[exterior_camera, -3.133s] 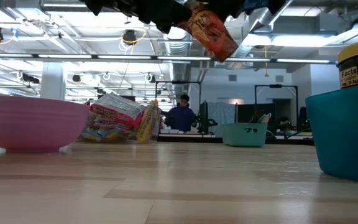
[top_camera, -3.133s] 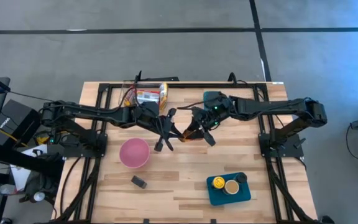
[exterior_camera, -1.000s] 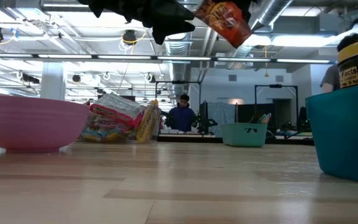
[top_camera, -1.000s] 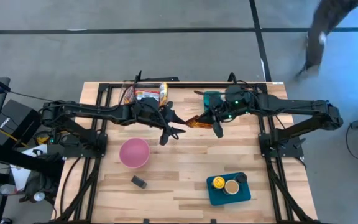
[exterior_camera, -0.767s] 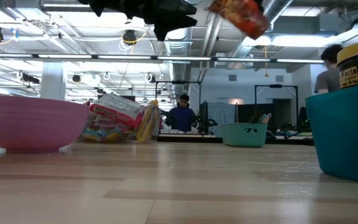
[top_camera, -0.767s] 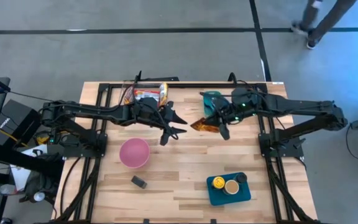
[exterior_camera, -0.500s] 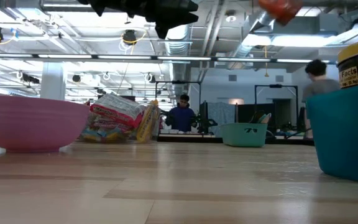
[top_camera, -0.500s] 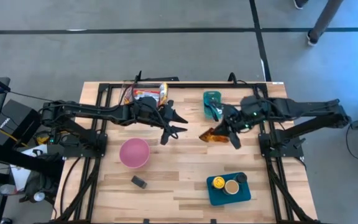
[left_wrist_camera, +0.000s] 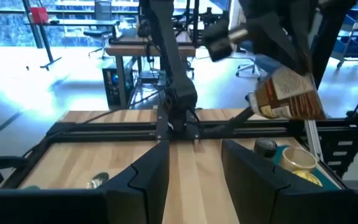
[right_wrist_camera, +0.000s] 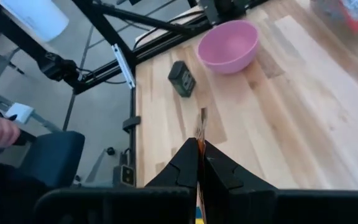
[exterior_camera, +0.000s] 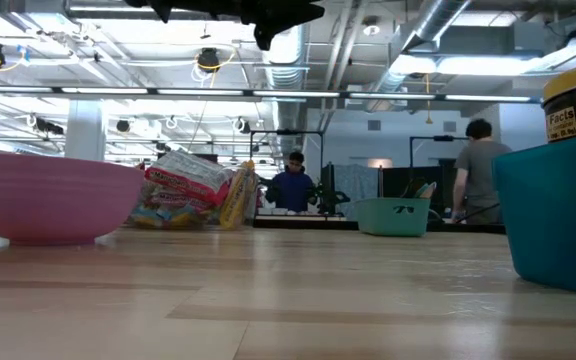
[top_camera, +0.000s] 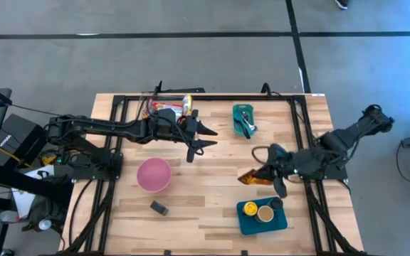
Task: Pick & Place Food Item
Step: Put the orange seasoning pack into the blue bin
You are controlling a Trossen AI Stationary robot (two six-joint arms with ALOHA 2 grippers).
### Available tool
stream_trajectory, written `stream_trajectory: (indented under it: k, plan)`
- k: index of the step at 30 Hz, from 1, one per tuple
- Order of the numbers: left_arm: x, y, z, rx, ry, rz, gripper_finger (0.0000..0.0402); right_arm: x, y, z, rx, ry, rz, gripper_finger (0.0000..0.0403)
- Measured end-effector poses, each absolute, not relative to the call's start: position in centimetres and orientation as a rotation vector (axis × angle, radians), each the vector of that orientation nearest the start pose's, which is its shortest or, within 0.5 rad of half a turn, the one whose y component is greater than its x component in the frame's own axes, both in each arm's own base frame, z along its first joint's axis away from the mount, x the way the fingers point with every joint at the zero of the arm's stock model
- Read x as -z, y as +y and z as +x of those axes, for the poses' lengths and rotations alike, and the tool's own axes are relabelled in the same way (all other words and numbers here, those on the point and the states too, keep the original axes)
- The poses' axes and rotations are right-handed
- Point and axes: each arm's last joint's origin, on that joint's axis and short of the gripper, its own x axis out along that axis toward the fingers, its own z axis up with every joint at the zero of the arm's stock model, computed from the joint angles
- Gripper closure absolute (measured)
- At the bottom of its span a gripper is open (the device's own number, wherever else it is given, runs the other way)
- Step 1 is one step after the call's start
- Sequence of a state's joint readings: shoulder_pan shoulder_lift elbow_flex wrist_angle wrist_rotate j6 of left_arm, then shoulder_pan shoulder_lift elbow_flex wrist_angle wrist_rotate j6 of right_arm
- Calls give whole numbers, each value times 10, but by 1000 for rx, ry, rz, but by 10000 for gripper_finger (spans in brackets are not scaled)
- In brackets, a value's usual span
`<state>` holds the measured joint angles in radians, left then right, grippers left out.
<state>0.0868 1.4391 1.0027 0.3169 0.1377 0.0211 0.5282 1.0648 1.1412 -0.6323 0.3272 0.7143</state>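
Right claw [top_camera: 267,176] pinching orange snack packet [top_camera: 250,176], apparently airborne, near teal tray [top_camera: 248,222]

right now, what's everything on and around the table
snack packet: 1, orange, held above the table's right side
bowl: 1, pink, left of centre
bin: 1, teal, far edge, utensils inside
tray: 1, teal, near right, holding a yellow-lidded jar, a tan-lidded jar and a dark-lidded one
snack bags: a heap, far left
small box: 1, dark, near the bowl
people: 2, in the room behind
left tool: open, empty, centre
right tool: shut on the snack packet
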Motion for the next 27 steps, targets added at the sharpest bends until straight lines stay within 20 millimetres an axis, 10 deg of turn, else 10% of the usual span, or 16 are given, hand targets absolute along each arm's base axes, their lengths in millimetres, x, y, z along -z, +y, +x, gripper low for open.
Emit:
stream_trajectory:
  k: [27]
  plan:
    - [-309,22,328,58,73,10,262,-316,223,103,-76,573,251,403]
